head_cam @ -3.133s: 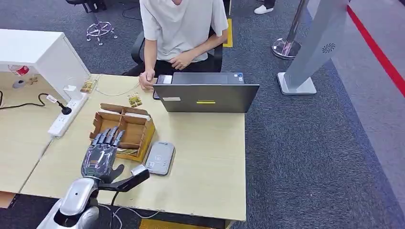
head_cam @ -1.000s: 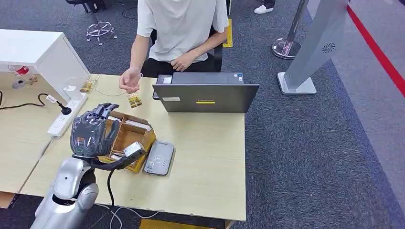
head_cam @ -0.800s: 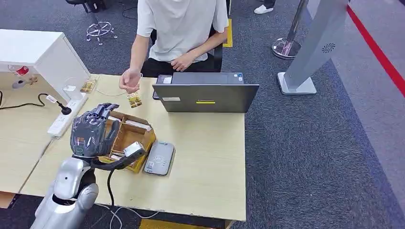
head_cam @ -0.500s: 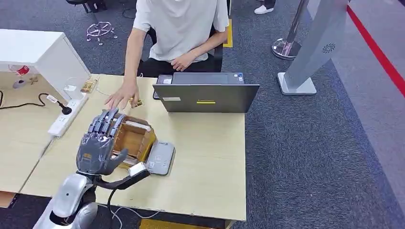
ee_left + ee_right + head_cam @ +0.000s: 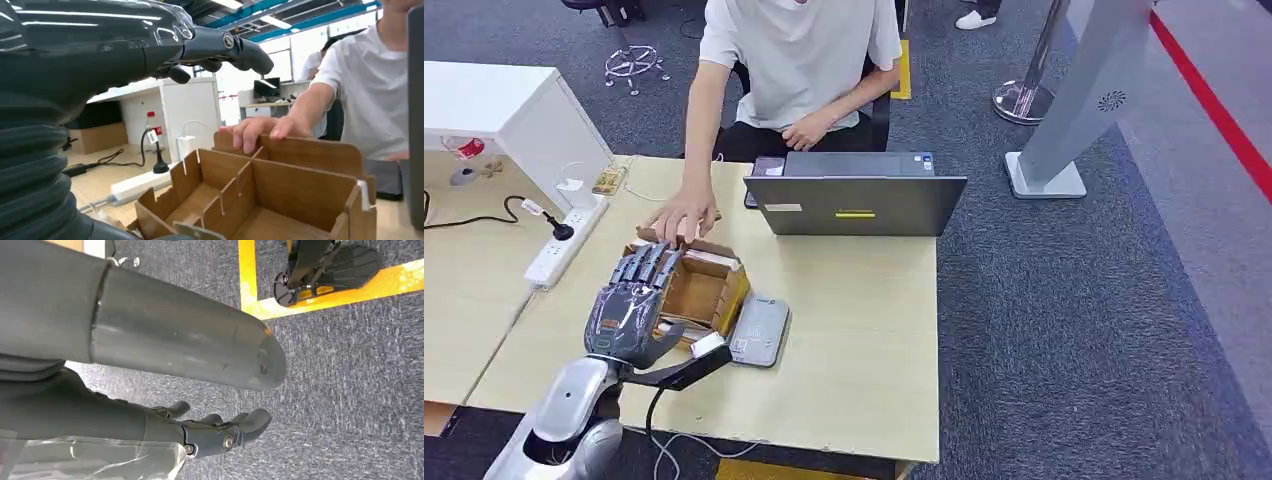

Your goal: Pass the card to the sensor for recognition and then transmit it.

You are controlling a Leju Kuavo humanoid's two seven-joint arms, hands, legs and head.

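My left hand (image 5: pixel 632 305) hovers over the near left part of a brown cardboard divider box (image 5: pixel 707 295), its fingers stretched out and apart with nothing in them. In the left wrist view the fingers (image 5: pixel 235 47) reach above the box's compartments (image 5: pixel 280 195). White cards (image 5: pixel 715 260) lie at the box's far side. A person's hand (image 5: pixel 682 214) presses on the box's far wall, its fingers (image 5: pixel 260 132) curled over the edge. The grey card sensor (image 5: pixel 759 331) lies flat just right of the box. My right hand (image 5: pixel 215 432) hangs over the carpet, holding nothing.
An open dark laptop (image 5: pixel 856 204) stands behind the sensor, with the person seated beyond it. A white power strip (image 5: pixel 562 246) and a white cabinet (image 5: pixel 509 110) sit at the left. A small card (image 5: pixel 607 180) lies at the table's far left corner.
My left hand has risen a little and still hovers over the box. The person's hand moved from the table onto the box's far wall.
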